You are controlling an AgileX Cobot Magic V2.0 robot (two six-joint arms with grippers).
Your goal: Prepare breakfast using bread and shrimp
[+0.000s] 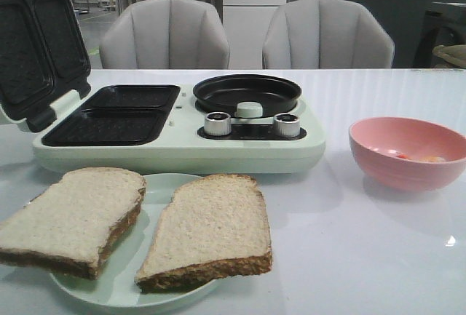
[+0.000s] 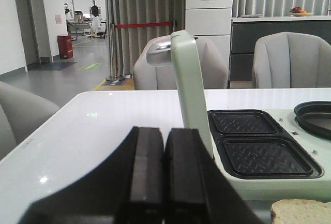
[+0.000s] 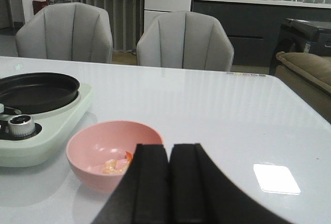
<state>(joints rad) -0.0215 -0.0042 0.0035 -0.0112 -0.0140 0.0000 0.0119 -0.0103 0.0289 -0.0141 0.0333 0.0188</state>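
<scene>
Both sets of jaws are clenched on nothing: the left gripper near the open sandwich maker, the right gripper just short of the pink bowl holding the shrimp. The bread lies on the plate on the bench; I'd open the left jaws wide and take one slice by its crust.

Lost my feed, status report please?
Left pincer shut, empty. Right pincer shut, empty. Bread on plate, shrimp in pink bowl. Sandwich maker open, nothing in the way.

The front view is looking low and forward across the table, close to the breakfast maker at 12 o'clock. Both wrist views are facing likewise, sharing its black pan.
</scene>
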